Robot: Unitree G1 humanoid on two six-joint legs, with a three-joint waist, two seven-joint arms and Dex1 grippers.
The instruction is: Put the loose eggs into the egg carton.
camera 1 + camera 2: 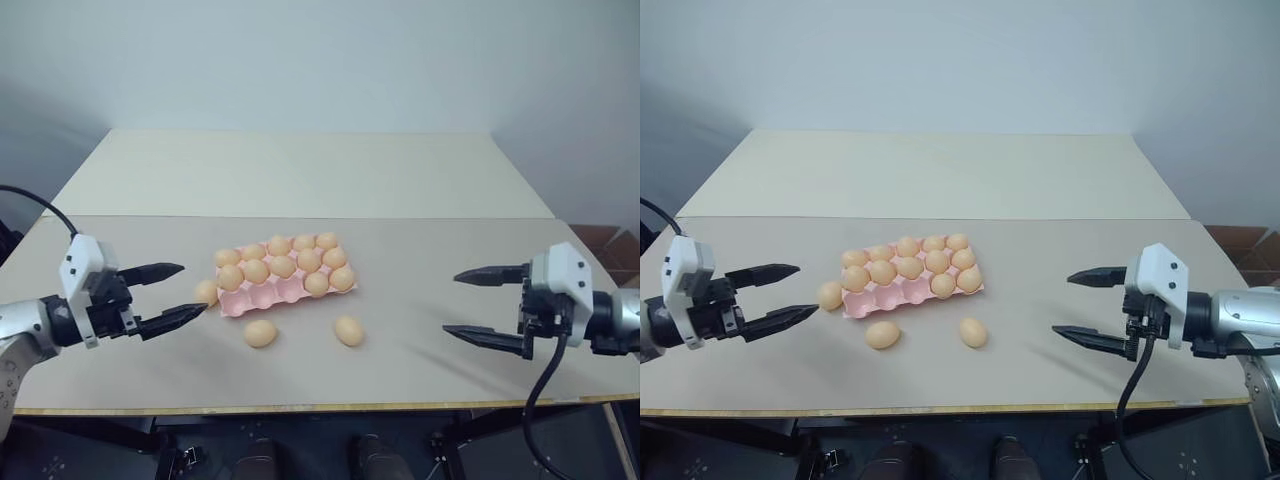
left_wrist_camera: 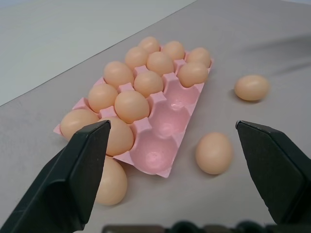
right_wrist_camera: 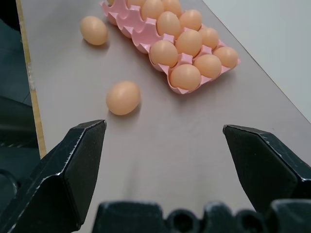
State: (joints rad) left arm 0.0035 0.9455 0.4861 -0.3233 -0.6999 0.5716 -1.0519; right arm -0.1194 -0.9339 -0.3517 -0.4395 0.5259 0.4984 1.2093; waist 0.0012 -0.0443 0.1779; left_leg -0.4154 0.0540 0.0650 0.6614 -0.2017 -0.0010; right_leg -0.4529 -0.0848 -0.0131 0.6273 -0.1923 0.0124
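The egg carton (image 1: 285,278) lies flat near the middle of the worktop (image 1: 420,260), a pale-pink open tray, most of its cups filled. From the left wrist view the row nearest the robot has three bare cups (image 2: 165,128) at its left end and two eggs at its right end; the two rows behind look full.

Three loose eggs are still on the worktop, all close to the carton. One egg (image 1: 206,292) rests just beside the carton's left end, near the corner closest to the robot. A second egg (image 1: 260,333) lies in front of the carton toward its left half, and a third egg (image 1: 349,330) lies in front toward its right half — both a little apart from the tray's edge.

The left gripper (image 1: 168,297) hangs out beyond the carton's left end, its fingers spread wide and holding nothing, the lower finger (image 1: 172,321) close to the left-end egg. The right gripper (image 1: 487,306) is well off to the carton's right, fingers equally spread and empty.

I judge this a pause between pickups: three eggs, three free cups. The next move probably calls for one gripper to straddle a loose egg — the left-end one is handiest for the left arm — close gently on the smooth shell, lift, and lower it squarely into a bare cup without knocking neighbours.
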